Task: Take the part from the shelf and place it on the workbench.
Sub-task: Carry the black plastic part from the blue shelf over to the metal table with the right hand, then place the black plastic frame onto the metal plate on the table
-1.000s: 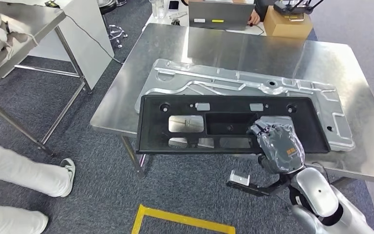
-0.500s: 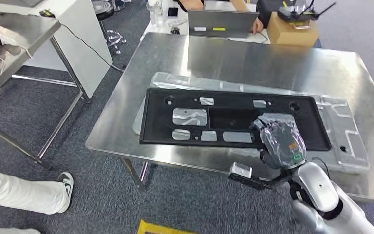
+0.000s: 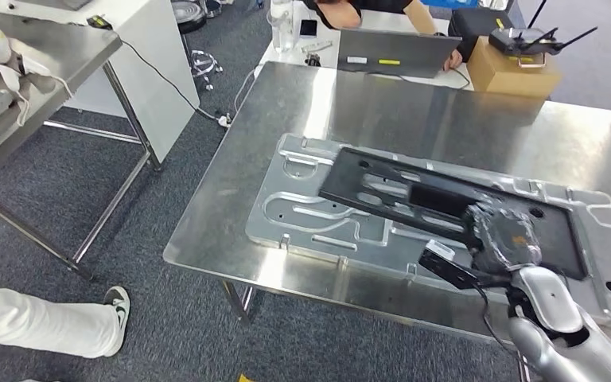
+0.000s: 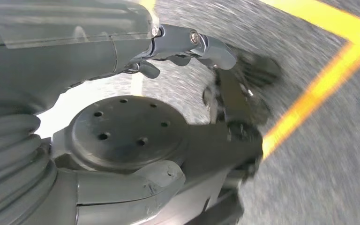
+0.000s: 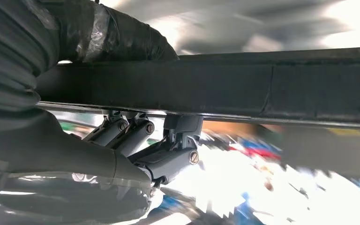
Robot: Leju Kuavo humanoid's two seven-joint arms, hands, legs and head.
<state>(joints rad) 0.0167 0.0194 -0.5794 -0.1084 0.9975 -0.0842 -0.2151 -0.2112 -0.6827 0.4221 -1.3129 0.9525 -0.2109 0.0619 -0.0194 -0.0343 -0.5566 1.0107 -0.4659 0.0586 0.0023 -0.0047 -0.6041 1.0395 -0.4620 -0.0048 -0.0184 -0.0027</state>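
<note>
Nearest, at the lower right of the head view, the silver right arm (image 3: 553, 318) rises to the right hand (image 3: 503, 236), which grips the near long edge of the black part (image 3: 445, 200) toward its right end. From the right wrist view the grip is plain: the thumb (image 5: 136, 37) lies on one face of the part (image 5: 262, 96) and the darker fingers (image 5: 168, 150) curl against the other, with the edge clamped between them. The part is a long, flat black panel with rectangular cut-outs, and it sits tilted over the workbench (image 3: 231, 215), its far left corner low over the silver metal panel (image 3: 318, 219) (whether it touches there, I cannot tell). That stamped metal panel lies flat on the workbench beneath the part and juts out past it on the left and right. The left hand (image 4: 168, 47) hangs over grey carpet crossed by a yellow floor line (image 4: 318, 84); its fingers are curled in a little with nothing between them, though the blur makes it hard to call it wide or narrow. Off to the lower left, a person's leg in white trousers and a shoe (image 3: 115, 306) stand on the carpet. Farther left is a steel shelf (image 3: 40, 72) with white cloth on it. Beyond the workbench sit a laptop (image 3: 402, 52) and a cardboard box (image 3: 513, 72), with a person leaning over the laptop.
</note>
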